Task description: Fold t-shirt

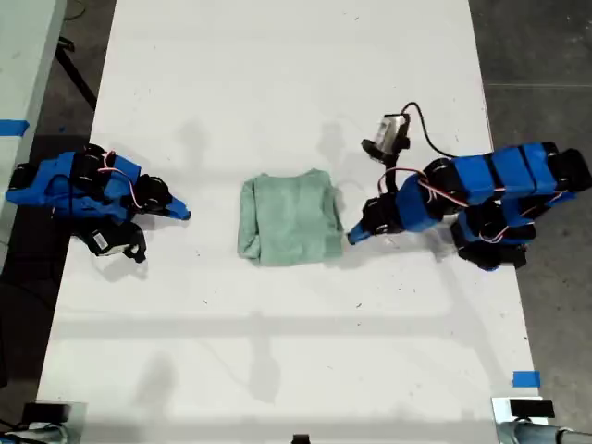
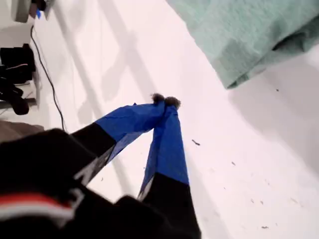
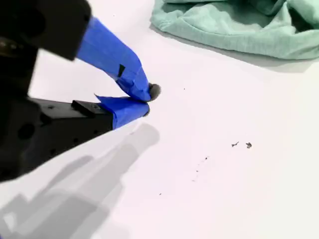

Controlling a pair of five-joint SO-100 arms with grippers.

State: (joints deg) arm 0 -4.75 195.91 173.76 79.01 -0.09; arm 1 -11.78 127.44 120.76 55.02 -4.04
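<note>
On the white table [image 1: 277, 92], the t-shirt [image 1: 290, 220] lay folded at the centre. My first gripper [image 2: 165, 101] and my second gripper [image 3: 148, 99] sat pinched together on nothing, apart from the cloth.

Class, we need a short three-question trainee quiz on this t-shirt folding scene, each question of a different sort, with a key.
1. True or false: my first gripper is gripping the t-shirt.
2. Multiple choice: the t-shirt is A) spread out flat with both sleeves showing, B) folded into a compact bundle near the middle of the white table, C) hanging over the table's edge.
3. Fill in: my second gripper has its jaws ____ and holds nothing.

Key: 1 false, its tips are closed on nothing, apart from the cloth; 2 B; 3 shut.
</note>
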